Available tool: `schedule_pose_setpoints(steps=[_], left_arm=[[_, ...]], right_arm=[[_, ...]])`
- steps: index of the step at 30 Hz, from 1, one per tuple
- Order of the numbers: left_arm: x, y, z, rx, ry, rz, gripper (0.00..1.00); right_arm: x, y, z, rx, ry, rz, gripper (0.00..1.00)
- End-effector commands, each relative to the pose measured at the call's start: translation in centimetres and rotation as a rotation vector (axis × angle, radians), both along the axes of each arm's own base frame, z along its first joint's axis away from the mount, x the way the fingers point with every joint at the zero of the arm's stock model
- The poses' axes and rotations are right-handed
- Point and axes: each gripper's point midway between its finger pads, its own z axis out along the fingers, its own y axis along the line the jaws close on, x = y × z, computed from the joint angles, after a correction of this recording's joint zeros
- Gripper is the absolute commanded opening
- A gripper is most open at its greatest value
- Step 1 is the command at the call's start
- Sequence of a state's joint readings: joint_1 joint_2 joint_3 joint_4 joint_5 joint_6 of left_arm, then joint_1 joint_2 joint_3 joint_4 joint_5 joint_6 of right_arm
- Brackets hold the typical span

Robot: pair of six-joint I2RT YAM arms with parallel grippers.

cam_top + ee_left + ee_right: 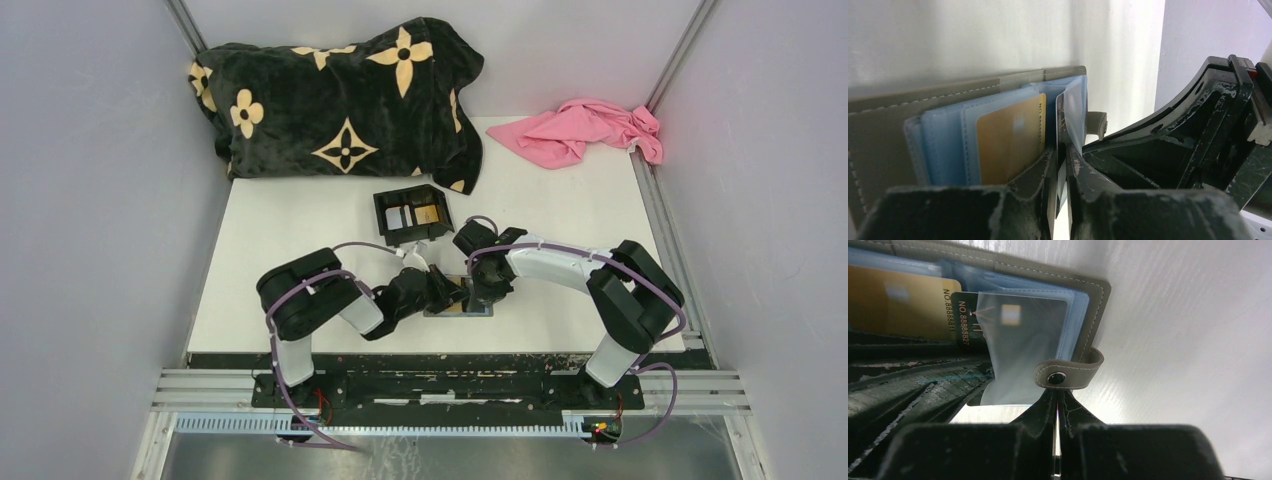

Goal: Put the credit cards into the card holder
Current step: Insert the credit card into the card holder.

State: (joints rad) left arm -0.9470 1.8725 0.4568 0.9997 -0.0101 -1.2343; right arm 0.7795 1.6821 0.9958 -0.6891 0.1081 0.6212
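I see wallet [478, 309] open on desk [560, 200], front centre. Gold card [893, 300], "NO 8888811", sits in a slot. Dark card [962, 320], "NO 88888827", is partly in clear sleeve [1023, 340], edge inside narrow left tool [1060, 165]; can't tell if gripped. Right tool [1057, 400] is closed at clasp tab [1068, 372].

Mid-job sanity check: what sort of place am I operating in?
Most likely a lab robot test cell rather than a home: a white table enclosed by plain grey walls, with aluminium frame rails along its near edge.
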Motion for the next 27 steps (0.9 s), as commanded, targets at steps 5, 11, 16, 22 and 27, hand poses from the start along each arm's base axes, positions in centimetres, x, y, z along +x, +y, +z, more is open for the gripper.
schedule_pose_setpoints(steps=[5,11,16,22,27], left_arm=[[-4.2,1.9,-5.8,0.371,0.116,-0.100,0.27],[-3.9,4.1,-5.3,0.550,0.117,-0.053,0.32],[-3.4,5.7,-3.8,0.615,0.102,0.004,0.34],[-3.3,7.1,-2.7,0.639,0.098,0.059,0.35],[-2.9,7.1,-1.4,0.626,0.074,0.082,0.36]], right_arm=[[0.4,0.2,-1.5,-0.002,0.010,0.011,0.05],[0.8,0.5,-1.2,0.022,-0.002,0.008,0.06],[0.9,0.7,-1.2,0.044,-0.003,0.003,0.06],[1.1,1.4,-1.4,0.074,0.002,0.002,0.06],[1.1,1.6,-1.5,0.085,0.004,0.005,0.06]])
